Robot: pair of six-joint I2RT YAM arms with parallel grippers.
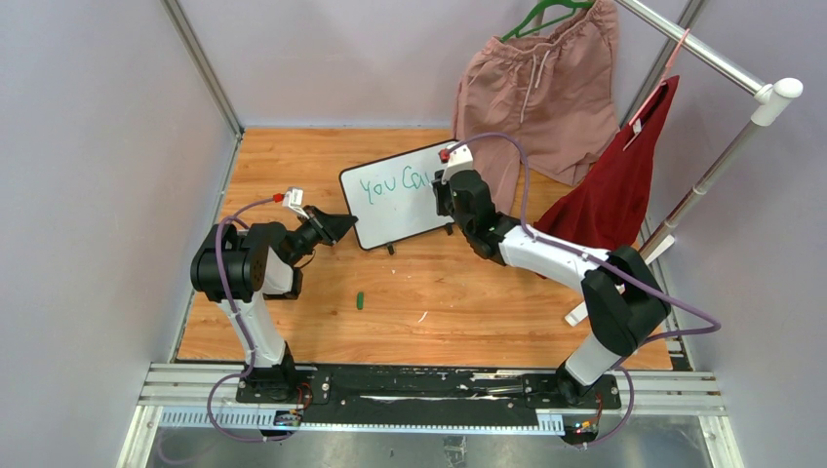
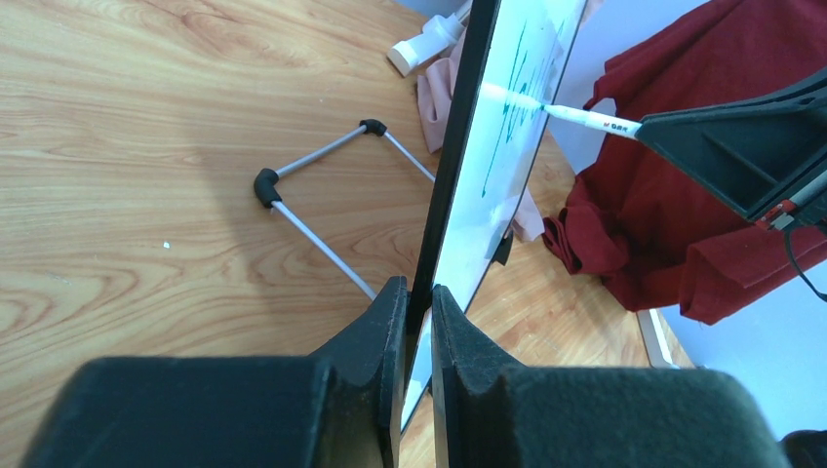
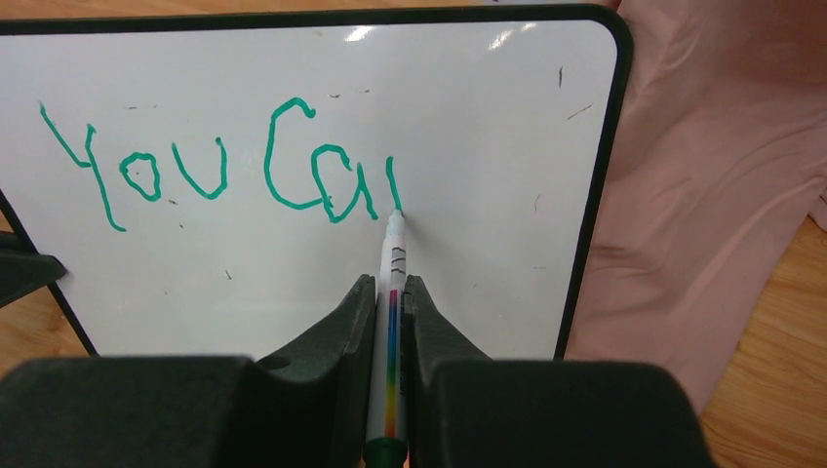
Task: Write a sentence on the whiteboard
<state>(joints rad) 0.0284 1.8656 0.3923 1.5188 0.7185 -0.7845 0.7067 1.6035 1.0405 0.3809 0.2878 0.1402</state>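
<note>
The whiteboard [image 1: 395, 216] stands tilted on the wooden table, black-framed. My left gripper [image 1: 343, 227] is shut on its left edge; in the left wrist view both fingers pinch the black frame [image 2: 417, 292]. My right gripper [image 3: 390, 283] is shut on a white marker [image 3: 393, 255] with a rainbow stripe. The marker's green tip touches the board [image 3: 488, 127]. The sentence [image 3: 268, 174] reads "You Ca" in green, plus one short upright stroke that ends at the tip. From above, the right gripper [image 1: 444, 193] covers the board's right part.
A small green cap [image 1: 361, 300] lies on the table in front of the board. Pink shorts [image 1: 536, 88] and a red cloth [image 1: 619, 185] hang from a rack [image 1: 727, 156] at the back right. The board's wire stand [image 2: 322, 195] rests behind it.
</note>
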